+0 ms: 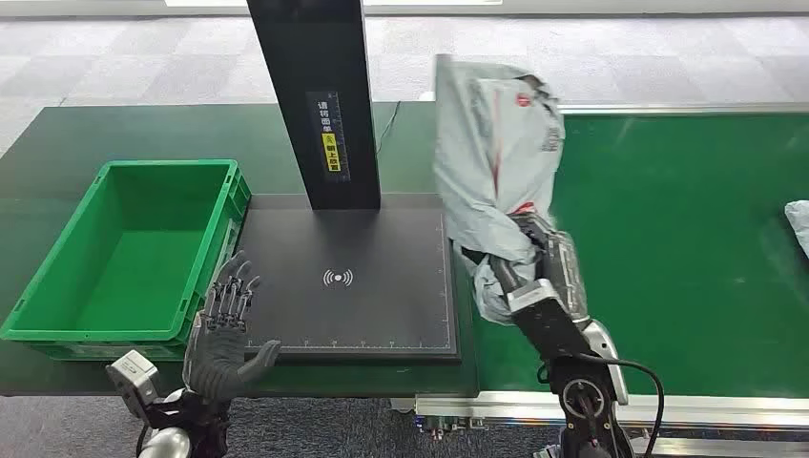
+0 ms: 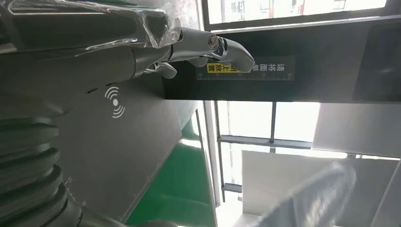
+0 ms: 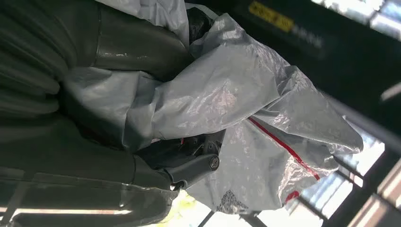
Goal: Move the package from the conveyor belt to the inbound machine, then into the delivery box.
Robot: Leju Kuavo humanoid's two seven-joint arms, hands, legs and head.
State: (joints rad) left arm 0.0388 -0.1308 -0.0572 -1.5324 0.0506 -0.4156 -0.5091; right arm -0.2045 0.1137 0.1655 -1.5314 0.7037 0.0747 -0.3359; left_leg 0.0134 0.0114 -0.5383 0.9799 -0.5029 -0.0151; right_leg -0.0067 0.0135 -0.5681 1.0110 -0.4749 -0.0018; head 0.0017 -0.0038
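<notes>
Along the bottom edge of the head view, left of centre, the left hand [image 1: 226,329] stands upright with its fingers spread and nothing in them, just in front of the near left corner of the inbound machine [image 1: 382,315]. Lower right of centre, the right hand [image 1: 523,262] is wrapped around the lower end of the package [image 1: 496,162], a crumpled grey plastic mailer with red stripes; the bag stands tall above the hand, lifted clear of the surfaces, over the seam between the machine's right edge and the conveyor belt [image 1: 687,248]. From the right wrist view, the mailer [image 3: 246,109] bunches over the thumb and dark fingers [image 3: 189,161] that clamp it.

At frame centre lies the machine's flat black plate with a white wireless symbol [image 1: 338,278] and ruler marks along its edges. Left of it, touching or nearly so, sits the delivery box [image 1: 124,329], an open green crate on the dark green counter [image 1: 57,143]. Filling the right half is the green belt, with a metal rail on its near side; a second pale bag [image 1: 799,224] peeks in at the right edge.

Farther up, a black post [image 1: 315,86] rises from the back of the plate, carrying a strip label with a yellow patch [image 1: 330,143]. Grey carpet tiles [image 1: 143,57] span the top.
</notes>
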